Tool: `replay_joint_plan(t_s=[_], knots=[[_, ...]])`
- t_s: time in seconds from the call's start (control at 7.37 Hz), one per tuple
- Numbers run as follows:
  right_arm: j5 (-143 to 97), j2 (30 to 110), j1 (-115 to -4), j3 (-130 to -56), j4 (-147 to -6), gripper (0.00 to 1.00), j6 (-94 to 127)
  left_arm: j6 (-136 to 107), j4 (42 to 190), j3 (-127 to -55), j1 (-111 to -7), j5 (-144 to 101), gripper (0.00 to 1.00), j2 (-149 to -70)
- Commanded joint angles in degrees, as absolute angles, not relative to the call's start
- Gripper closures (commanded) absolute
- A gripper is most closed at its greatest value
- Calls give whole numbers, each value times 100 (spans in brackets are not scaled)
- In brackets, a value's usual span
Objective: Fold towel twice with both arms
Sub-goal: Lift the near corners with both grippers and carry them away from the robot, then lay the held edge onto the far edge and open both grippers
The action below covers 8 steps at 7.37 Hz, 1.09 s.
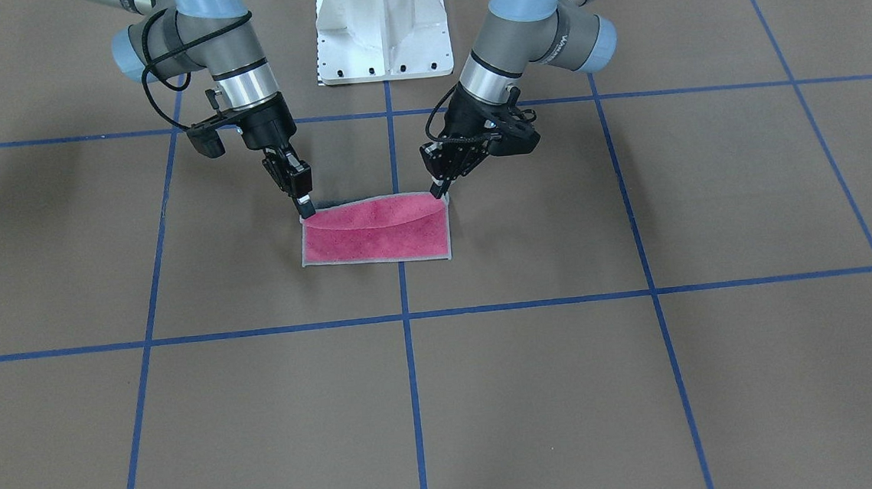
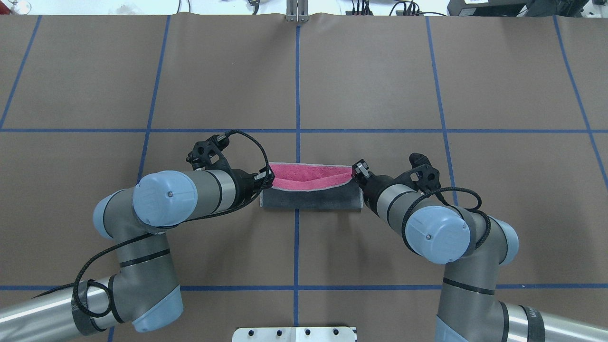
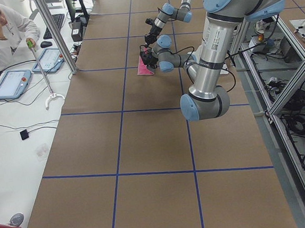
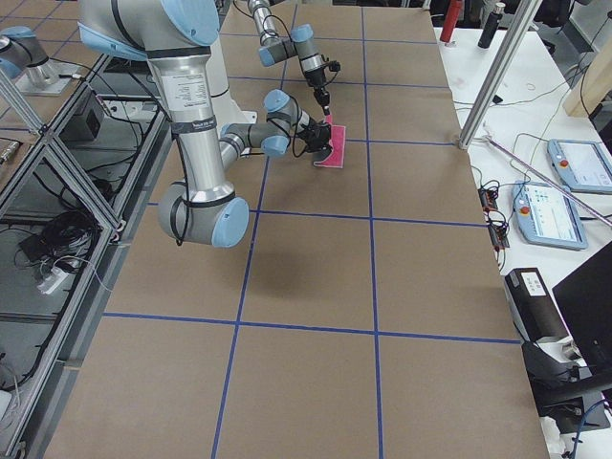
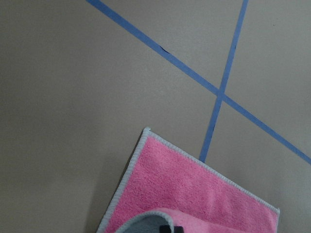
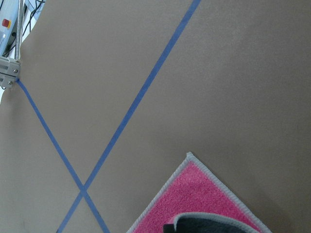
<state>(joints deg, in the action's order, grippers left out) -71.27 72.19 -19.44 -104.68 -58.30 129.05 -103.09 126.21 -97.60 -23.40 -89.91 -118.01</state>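
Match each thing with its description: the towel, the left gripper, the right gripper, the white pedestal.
Things:
1. towel
2. left gripper
3. right gripper
4. white pedestal

Descriptions:
A. grips the towel corner on the overhead view's right
B. stands apart, at the overhead view's bottom edge
C. partly folded over, with pink and dark grey faces both showing
D. grips the towel corner on the overhead view's left

Pairs: 1-C, 2-D, 3-A, 4-B

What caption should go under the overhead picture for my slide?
Left pincer and right pincer hold a towel by two corners, grey side folding over pink.
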Motion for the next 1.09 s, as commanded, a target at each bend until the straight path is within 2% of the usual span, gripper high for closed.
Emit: replay_joint_plan(t_s=[0.0,0.54,0.95], knots=[[-7137,7207,-2030,-10354,-5810,100,12902,-10301,12612,-9756,-2382,-8991,100,-11804],[-7128,7015,-2030,-10082,-5801,100,12902,-10301,12630,-9142,-2408,-8983,100,-12181],[-7128,6970,-2030,-10028,-5801,100,12902,-10283,12639,-9106,-2487,-8991,100,-12190]])
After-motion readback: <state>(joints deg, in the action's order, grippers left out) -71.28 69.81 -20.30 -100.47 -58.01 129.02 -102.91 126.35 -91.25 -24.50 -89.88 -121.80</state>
